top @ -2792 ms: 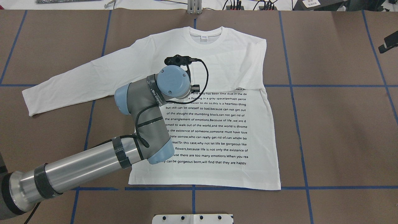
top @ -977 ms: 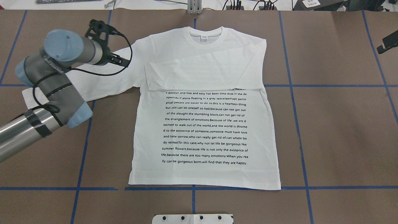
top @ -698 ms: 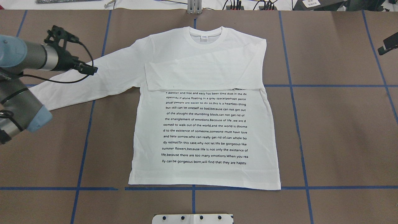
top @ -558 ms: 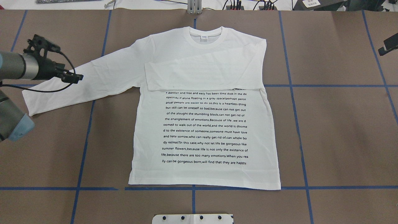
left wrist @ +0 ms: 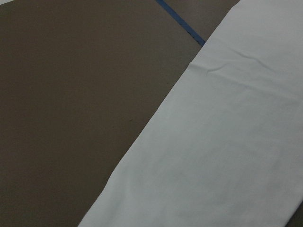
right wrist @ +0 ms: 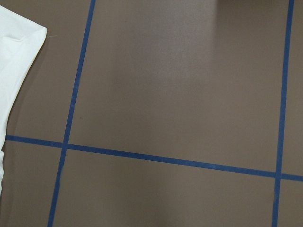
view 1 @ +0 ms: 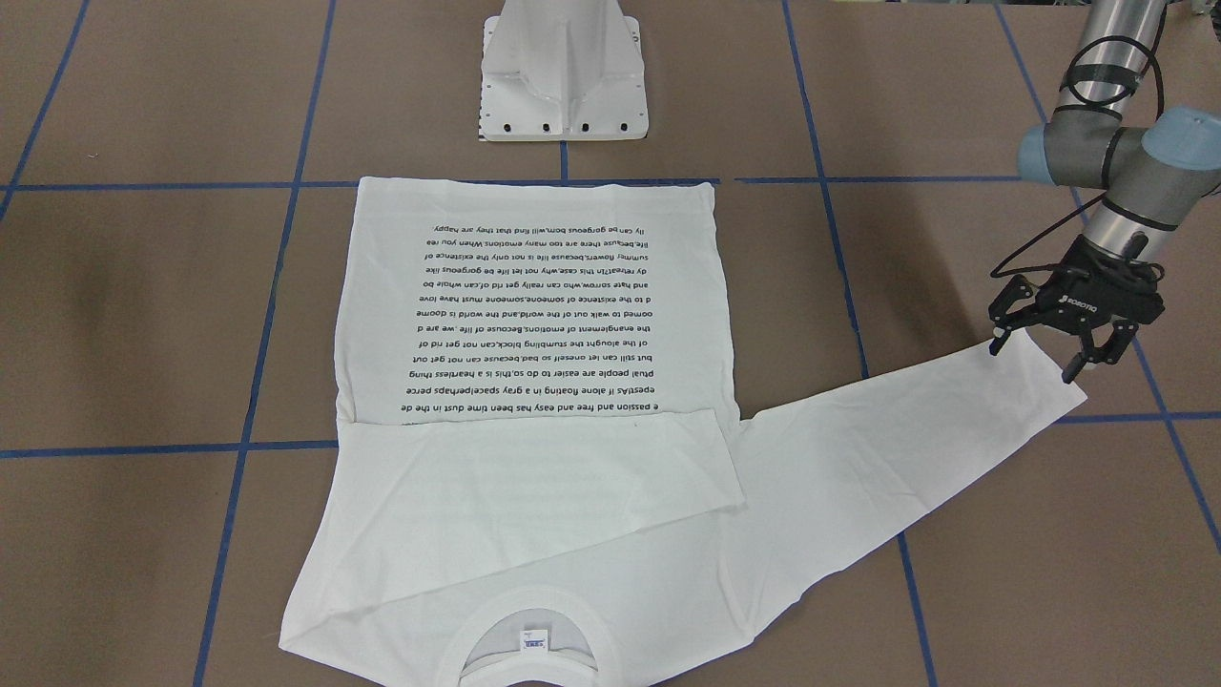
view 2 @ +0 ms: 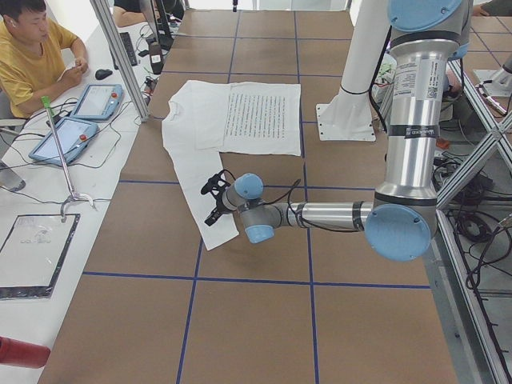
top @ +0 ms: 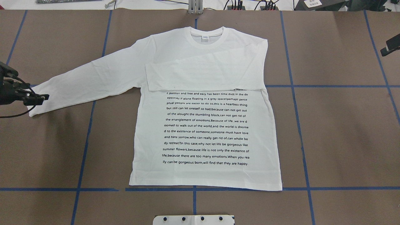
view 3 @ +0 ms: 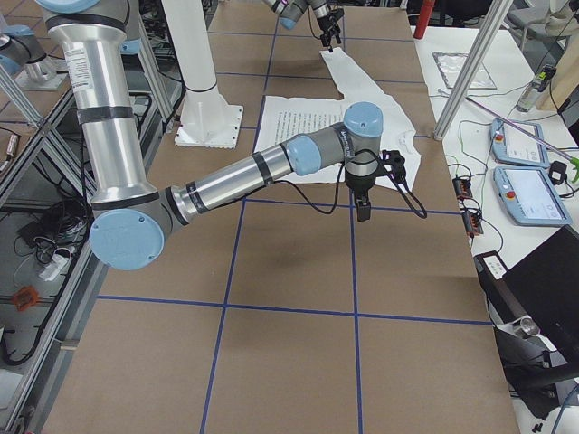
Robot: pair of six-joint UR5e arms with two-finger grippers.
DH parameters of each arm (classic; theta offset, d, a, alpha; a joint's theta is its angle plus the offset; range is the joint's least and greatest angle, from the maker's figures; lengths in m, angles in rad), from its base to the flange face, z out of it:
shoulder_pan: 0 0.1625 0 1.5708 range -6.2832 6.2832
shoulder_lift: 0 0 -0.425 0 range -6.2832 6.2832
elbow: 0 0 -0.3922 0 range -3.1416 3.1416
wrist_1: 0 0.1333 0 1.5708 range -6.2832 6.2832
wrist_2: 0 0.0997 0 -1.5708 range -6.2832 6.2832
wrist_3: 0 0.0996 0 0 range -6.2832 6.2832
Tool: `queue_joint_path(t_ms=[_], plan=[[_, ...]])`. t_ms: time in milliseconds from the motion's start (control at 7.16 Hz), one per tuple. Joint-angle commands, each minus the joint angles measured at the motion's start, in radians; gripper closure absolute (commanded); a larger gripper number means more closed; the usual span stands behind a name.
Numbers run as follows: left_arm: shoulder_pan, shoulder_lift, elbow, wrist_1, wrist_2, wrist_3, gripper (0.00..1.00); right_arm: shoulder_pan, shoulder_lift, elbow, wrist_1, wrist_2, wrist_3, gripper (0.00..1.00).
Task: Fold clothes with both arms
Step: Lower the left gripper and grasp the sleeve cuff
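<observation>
The white long-sleeved T-shirt [top: 206, 131] lies flat with its text face up. One sleeve [top: 203, 75] is folded across the chest. The other sleeve [top: 90, 79] stretches out to the robot's left, also shown as the sleeve [view 1: 897, 429]. My left gripper [view 1: 1032, 361] is open over that sleeve's cuff [view 1: 1035, 377], one finger at each cuff corner; I cannot tell whether it touches the cloth. The left wrist view shows the sleeve [left wrist: 227, 142] and bare table beside it. My right gripper [view 3: 363, 208] hangs over bare table beside the shirt's shoulder; I cannot tell its state.
The white pedestal base [view 1: 565, 72] stands by the shirt's hem. Blue tape lines [top: 193, 189] grid the brown table. A person [view 2: 28, 56] sits at the far side with tablets [view 2: 76, 120], and metal frame posts [view 3: 466, 68] stand along that edge.
My left arm has swung from above the shirt's chest out to the left, along the stretched sleeve to its cuff. The shirt has not moved.
</observation>
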Motion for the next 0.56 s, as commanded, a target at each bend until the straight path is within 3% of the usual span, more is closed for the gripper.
queue_joint_path(t_ms=[0, 419], plan=[[0.000, 0.048, -0.008, -0.003, 0.064, 0.008, 0.02, 0.000, 0.000, 0.000, 0.000, 0.000, 0.001, 0.00], [0.014, 0.098, -0.014, -0.041, 0.063, 0.010, 0.12, 0.000, 0.000, 0.002, -0.002, 0.000, 0.001, 0.00]])
